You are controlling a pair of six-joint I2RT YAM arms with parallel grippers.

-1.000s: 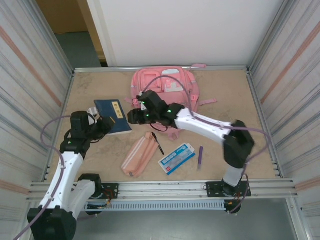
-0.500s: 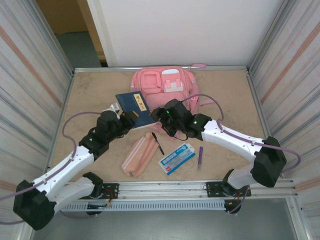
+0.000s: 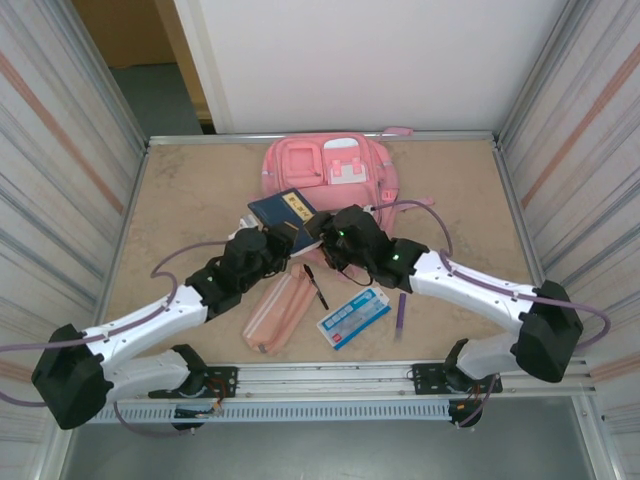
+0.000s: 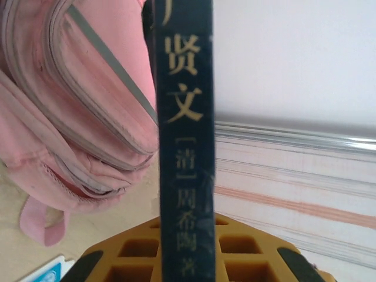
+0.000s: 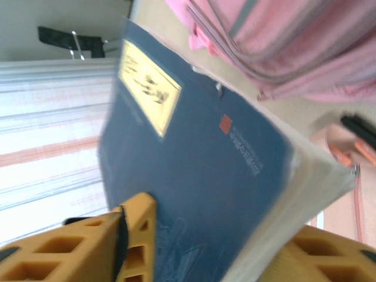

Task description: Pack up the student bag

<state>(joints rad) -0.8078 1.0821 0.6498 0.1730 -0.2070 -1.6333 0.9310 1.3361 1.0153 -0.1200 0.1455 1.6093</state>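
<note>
showing 1 student bag [image 3: 300, 160], 1 book [image 3: 284, 208], 1 blk pen [image 3: 316, 287]

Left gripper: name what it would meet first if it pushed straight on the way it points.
Clamped on the dark blue book, the left gripper would probably meet the large pink fabric backpack first, though depth is unclear.

The scuffed tan table [image 3: 180, 200] is boxed in on three sides. A plain white wall panel [image 3: 380, 60] stands behind its far edge. The left cloth-like wall [image 3: 50, 180] and the right cloth-like wall [image 3: 590, 150], both faintly orange-striped, flank it. Grey floor [image 3: 160, 95] and a brown panel [image 3: 120, 30] lie beyond its far-left corner. An aluminium rail [image 3: 350, 372] runs along its near edge. The light is soft and even.
</note>
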